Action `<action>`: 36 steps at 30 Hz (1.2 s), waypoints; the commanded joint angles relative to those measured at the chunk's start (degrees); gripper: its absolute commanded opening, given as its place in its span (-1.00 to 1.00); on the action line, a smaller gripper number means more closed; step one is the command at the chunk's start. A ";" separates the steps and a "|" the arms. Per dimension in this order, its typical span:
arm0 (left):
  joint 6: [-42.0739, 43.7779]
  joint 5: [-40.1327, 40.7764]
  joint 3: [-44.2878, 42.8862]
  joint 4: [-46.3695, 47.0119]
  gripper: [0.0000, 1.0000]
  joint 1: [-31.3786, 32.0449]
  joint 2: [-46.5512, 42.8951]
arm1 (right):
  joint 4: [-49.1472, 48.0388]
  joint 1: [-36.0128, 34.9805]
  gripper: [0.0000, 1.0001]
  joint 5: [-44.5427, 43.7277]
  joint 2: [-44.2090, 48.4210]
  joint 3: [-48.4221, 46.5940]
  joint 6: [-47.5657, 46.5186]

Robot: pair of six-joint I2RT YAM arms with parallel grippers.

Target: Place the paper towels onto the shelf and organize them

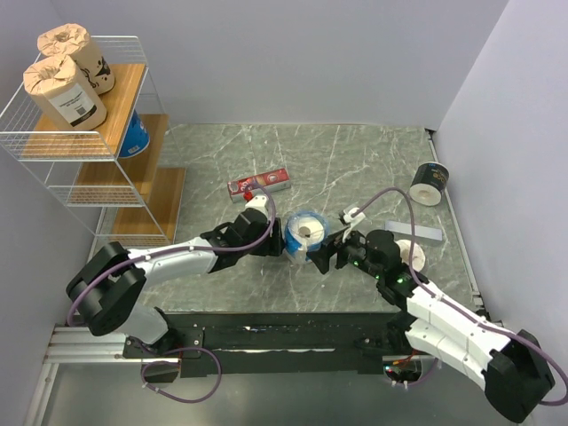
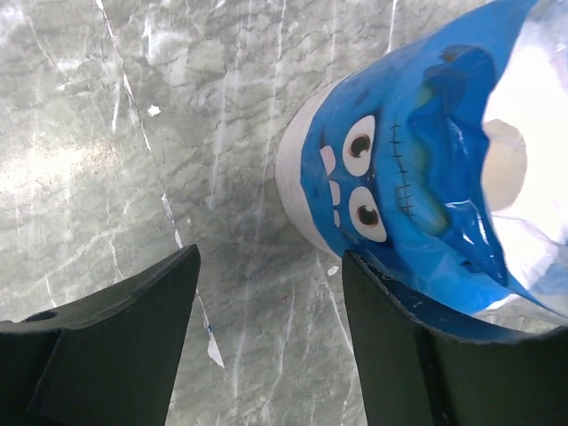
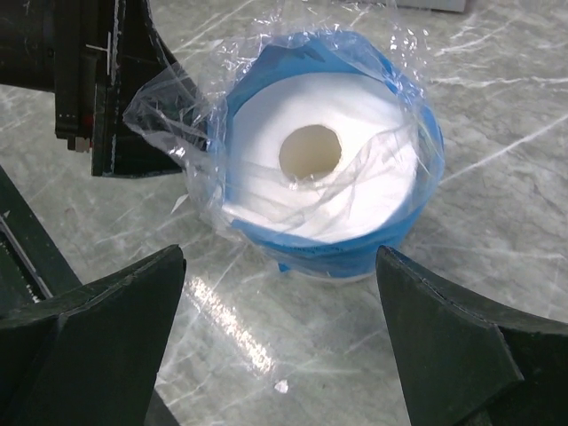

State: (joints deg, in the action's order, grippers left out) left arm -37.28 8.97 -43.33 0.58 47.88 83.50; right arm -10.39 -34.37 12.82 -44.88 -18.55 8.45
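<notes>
A blue-and-white paper towel roll in loose clear wrap stands core-up on the marble table between my two grippers. My left gripper is at its left side and open. In the left wrist view the roll lies outside the right finger, and nothing is between the jaws. My right gripper is open just short of the roll, fingertips apart from it. The shelf at far left holds two kraft-brown rolls on top and a blue one below.
A flat red box lies behind the left gripper. A dark roll lies on its side at the far right. A white roll end shows behind my right arm, beside a long grey box.
</notes>
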 commanded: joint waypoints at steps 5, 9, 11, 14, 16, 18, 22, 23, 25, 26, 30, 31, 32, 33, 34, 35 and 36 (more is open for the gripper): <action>-0.78 1.31 -1.93 1.44 0.43 0.02 2.62 | -13.95 0.18 0.86 -2.79 -10.99 0.45 2.44; -1.91 1.75 -2.64 1.62 0.41 0.02 5.08 | -17.63 -0.17 0.83 -4.90 -14.00 1.14 4.20; -3.15 2.01 -1.76 2.23 0.41 0.11 5.79 | -18.17 -0.78 0.82 -5.52 -16.19 1.41 5.08; -5.08 3.42 -1.05 1.71 0.43 0.02 6.23 | -20.10 -2.10 0.82 -6.23 -19.17 1.67 5.79; -5.70 5.17 -1.75 -0.22 0.43 0.02 6.58 | -19.67 -2.80 0.81 -7.10 -20.41 0.97 5.70; -4.74 6.58 -4.03 -5.31 0.42 0.02 5.71 | -17.74 -3.77 0.81 -8.24 -19.46 0.35 5.53; 1.05 10.63 -8.16 -12.26 0.54 0.11 -0.87 | -8.53 -3.86 0.85 -10.00 -9.47 -2.36 5.09; 3.07 9.76 -10.52 -13.14 0.61 0.11 -3.50 | -3.98 -3.78 0.86 -10.09 -7.26 -3.16 4.91; 9.83 7.56 -12.91 -14.72 0.67 0.20 -5.71 | 0.00 -3.86 0.89 -10.36 -0.78 -5.09 4.74; 12.03 4.59 -15.09 -15.08 0.71 0.37 -7.11 | 3.07 -3.86 0.90 -11.14 1.53 -5.62 4.91; 22.30 -0.97 -19.85 -15.78 0.75 2.39 -8.36 | 8.09 -3.77 0.91 -14.56 10.24 -7.03 5.79; 24.08 -1.41 -21.78 -16.48 0.75 3.00 -7.40 | 8.98 -3.77 0.92 -15.19 12.78 -7.47 6.23; 26.88 -1.50 -22.84 -17.18 0.77 3.53 -6.61 | 9.60 -3.77 0.92 -16.50 14.02 -7.64 6.67; 28.04 -1.15 -23.98 -17.80 0.79 4.84 -5.56 | 11.08 -3.77 0.92 -17.21 15.08 -7.73 7.02; 29.09 -1.32 -26.34 -19.55 0.79 5.29 -3.20 | 12.05 -3.77 0.92 -18.17 17.35 -7.99 7.54; 30.15 -1.41 -27.58 -20.17 0.79 5.64 -2.04 | 12.67 -3.69 0.92 -19.22 18.42 -8.00 7.72; 30.51 -2.11 -28.73 -20.87 0.78 6.34 -0.90 | 13.46 -3.77 0.92 -20.71 19.65 -8.08 7.90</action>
State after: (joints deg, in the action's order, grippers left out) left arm -15.20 10.00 -67.51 -15.53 51.94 77.25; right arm -3.18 -37.80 -1.61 -29.63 -24.58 14.74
